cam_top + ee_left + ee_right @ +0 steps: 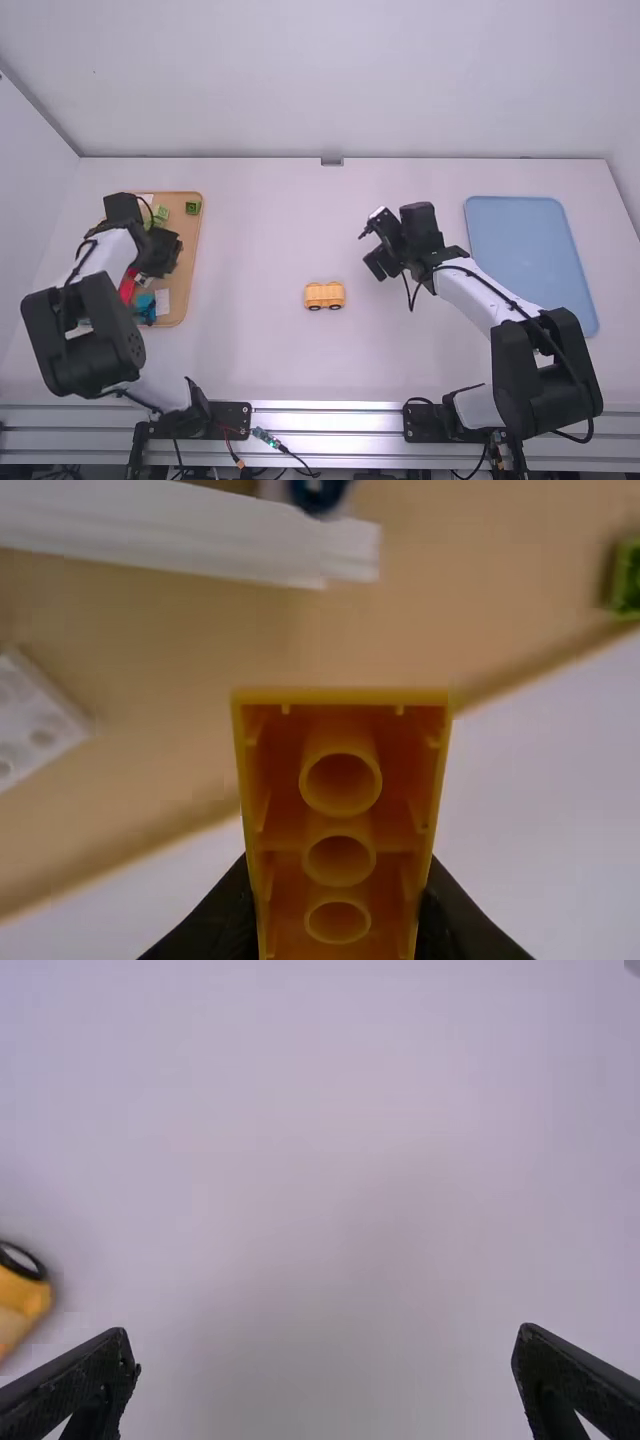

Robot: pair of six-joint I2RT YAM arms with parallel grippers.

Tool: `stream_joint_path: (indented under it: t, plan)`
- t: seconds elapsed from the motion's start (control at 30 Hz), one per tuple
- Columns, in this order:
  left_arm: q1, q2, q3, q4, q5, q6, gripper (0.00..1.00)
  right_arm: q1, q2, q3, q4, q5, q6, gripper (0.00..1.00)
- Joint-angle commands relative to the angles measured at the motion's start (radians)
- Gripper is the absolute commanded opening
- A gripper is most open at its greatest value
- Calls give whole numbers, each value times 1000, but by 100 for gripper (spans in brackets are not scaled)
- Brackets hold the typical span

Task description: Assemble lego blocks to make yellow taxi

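Just one half-built yellow car (324, 295) sits alone on the white table (260, 230), near the middle and a bit toward the arms, two black wheels (314, 307) showing along its near side.

Over on the left, one left gripper (162, 255) hangs above the one tan tray (188, 260). Its two fingers (218, 922) are closed in on a single yellow block (340, 695), one at either side of it. The block's hollow underside faces that wrist camera, and I count three round tubes (340, 780) in a row inside.

The right gripper (368, 250) is out over the table, to the right of the car and farther from the arm bases. Its two fingers (575, 1375) stand wide apart with nothing between them; one corner of the car, one wheel on it, peeks in at that wrist view's edge.

Down in the tan tray I make out at least two green blocks (192, 207), one red piece (127, 288), one teal piece (146, 309) and one flat white piece (162, 301). The left wrist view also has one white studded brick (35, 720) there. One blue tray (530, 260) lies at the table's right side, well apart from the car.
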Motion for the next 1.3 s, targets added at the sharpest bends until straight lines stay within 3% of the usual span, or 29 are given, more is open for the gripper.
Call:
stream_joint_path:
  t: [0.0,0.33,0.57,0.8,1.0,1.2,1.27]
  plan:
    - [-31,-58,-18,-5,82,124,2,-1,8,-8,36,-93,89,99]
    - [-242,-154,-18,44,90,297,2,-1,8,-7,211,-434,291,99]
    - [-443,-188,-31,182,277,525,2,-3,8,-7,303,-702,311,99]
    - [-529,-188,-165,474,573,707,2,-3,8,-7,363,-853,339,99]
    - [-557,-188,-341,882,896,727,2,-1,8,-7,410,-992,354,99]
    - [-575,-188,-436,1120,966,663,2,-1,8,-7,409,-1113,291,100]
    - [-586,-188,-463,1191,975,626,2,-1,8,-7,411,-1169,258,96]
